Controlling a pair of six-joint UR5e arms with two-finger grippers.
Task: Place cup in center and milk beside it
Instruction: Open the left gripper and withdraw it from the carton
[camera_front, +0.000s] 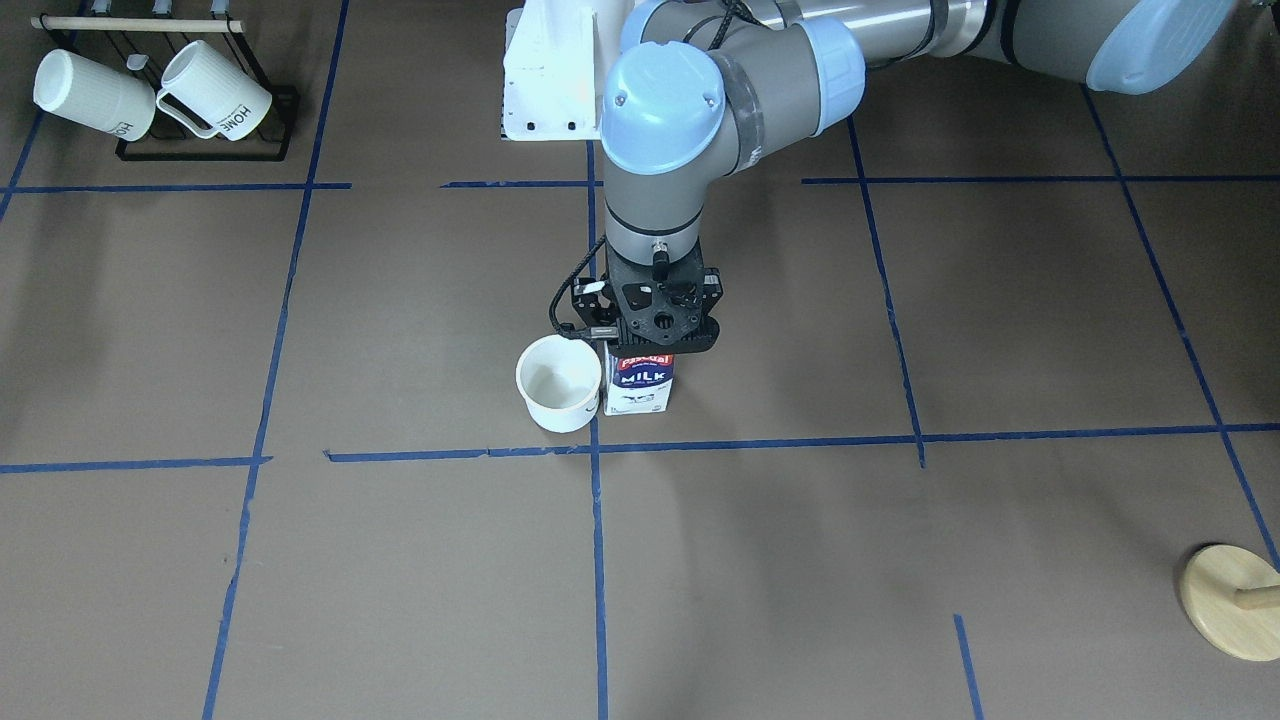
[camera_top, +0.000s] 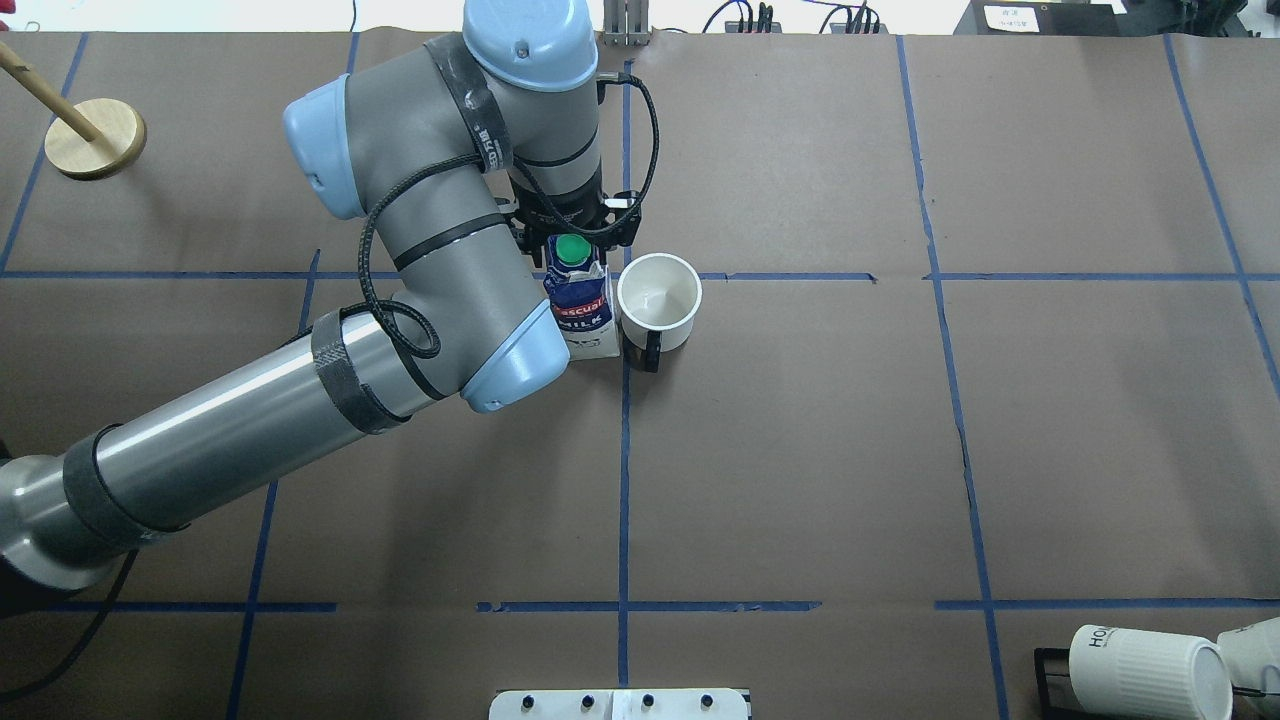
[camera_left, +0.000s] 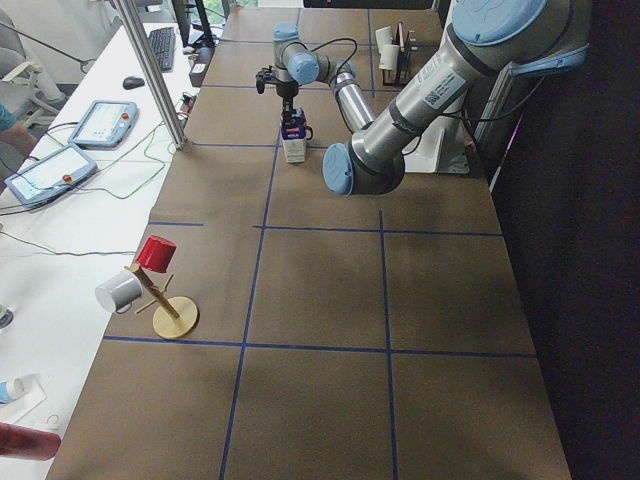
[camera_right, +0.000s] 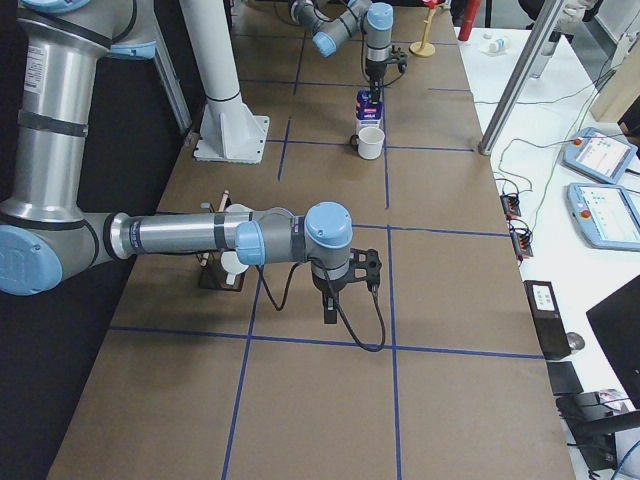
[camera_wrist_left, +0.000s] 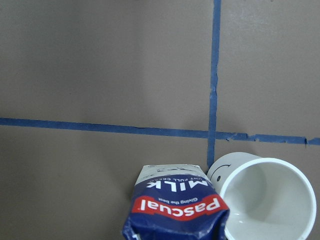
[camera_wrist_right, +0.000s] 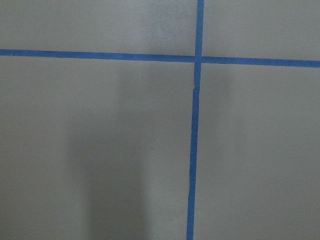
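Nearest the operators' edge, a round wooden stand base sits well apart from the work. Further in, the center is where the blue tape lines cross, and it is bare. The cup stands upright just past the crossing, on the right arm's side of the lengthwise tape, so it is close to the mark but not on it. The milk stands upright just beside the cup across that tape line. I cannot tell whether they touch.

The left gripper sits straight down over the carton's gable. Its body hides the jaws, so I cannot tell whether they are pinching the top or spread.

Farthest back, a black rack holds ribbed HOME mugs. The right gripper hangs near the rack, out of the way, and its state cannot be judged.
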